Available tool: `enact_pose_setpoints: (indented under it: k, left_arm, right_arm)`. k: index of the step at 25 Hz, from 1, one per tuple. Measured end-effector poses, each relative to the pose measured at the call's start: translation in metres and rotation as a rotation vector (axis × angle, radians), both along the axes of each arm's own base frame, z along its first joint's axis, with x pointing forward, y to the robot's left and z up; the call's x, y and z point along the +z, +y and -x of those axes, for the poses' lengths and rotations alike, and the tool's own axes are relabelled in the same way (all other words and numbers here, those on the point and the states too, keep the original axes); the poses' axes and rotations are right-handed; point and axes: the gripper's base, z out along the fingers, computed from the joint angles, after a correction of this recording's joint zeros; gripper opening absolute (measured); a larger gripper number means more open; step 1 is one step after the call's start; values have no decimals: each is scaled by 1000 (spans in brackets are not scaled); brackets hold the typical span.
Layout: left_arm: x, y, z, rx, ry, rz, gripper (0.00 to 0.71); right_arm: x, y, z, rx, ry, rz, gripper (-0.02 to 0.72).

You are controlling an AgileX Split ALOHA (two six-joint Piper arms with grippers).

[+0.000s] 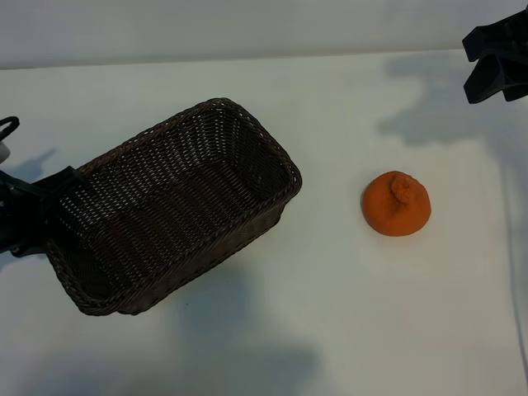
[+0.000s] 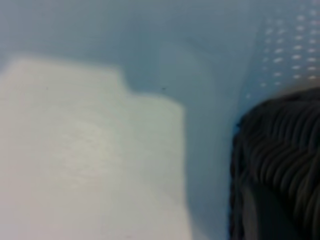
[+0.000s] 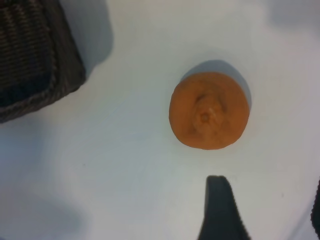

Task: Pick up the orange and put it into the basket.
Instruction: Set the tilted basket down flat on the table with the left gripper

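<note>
The orange (image 1: 396,205) sits on the white table, right of centre, nub up; the right wrist view shows it from above (image 3: 209,110). The dark-brown woven basket (image 1: 247,124) lies empty at the left, set at an angle. My left gripper (image 1: 29,210) is at the basket's left short end, its dark body against the rim. In the left wrist view only a blurred piece of the basket (image 2: 280,150) shows. My right gripper (image 1: 472,70) hangs open at the far right corner, apart from the orange. One of its fingers (image 3: 220,210) points toward the fruit.
The table (image 1: 346,330) is plain white. The right arm casts a shadow (image 1: 429,107) behind the orange, and a broad one (image 1: 239,346) lies toward the front edge.
</note>
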Motion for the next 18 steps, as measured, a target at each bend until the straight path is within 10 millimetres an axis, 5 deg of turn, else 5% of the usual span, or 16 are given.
enact_pose_setpoints:
  k: [18]
  left_arm:
    - [21,-1,-10,-83,33,27,160]
  right_arm:
    - [0,0,0,0,0,0,433]
